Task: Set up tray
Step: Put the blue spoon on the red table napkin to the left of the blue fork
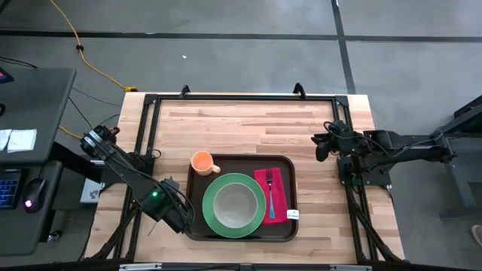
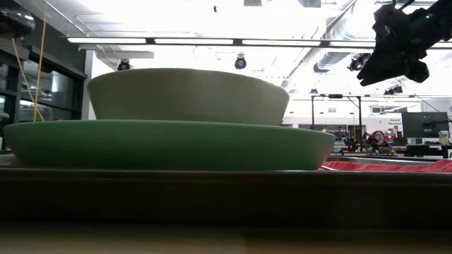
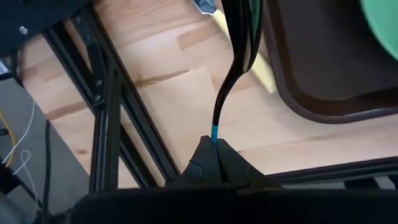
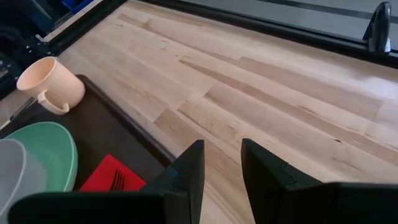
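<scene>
Left gripper (image 3: pixel 214 163): we are seeing it clenched on the blue-tipped end of a thin black utensil handle (image 3: pixel 227 93), hanging over the light wooden surface (image 1: pixel 256 124) just beside the tray's left near corner.
Tray: we are finding the large dark brown rectangular plastic tray (image 1: pixel 197 226) lying flat at the near middle of the surface.
Cup: a small peach cup (image 1: pixel 201 161) is standing in the tray's far left corner.
Plate and bowl: a round green plate (image 1: pixel 215 218) is carrying a pale bowl (image 1: pixel 235 203).
Napkin: a red napkin (image 1: pixel 278 197) is bearing a blue fork (image 1: pixel 270 192).
Right gripper (image 4: pixel 222 163): we are seeing its fingers parted, grasping nothing, raised at the surface's right edge.
</scene>
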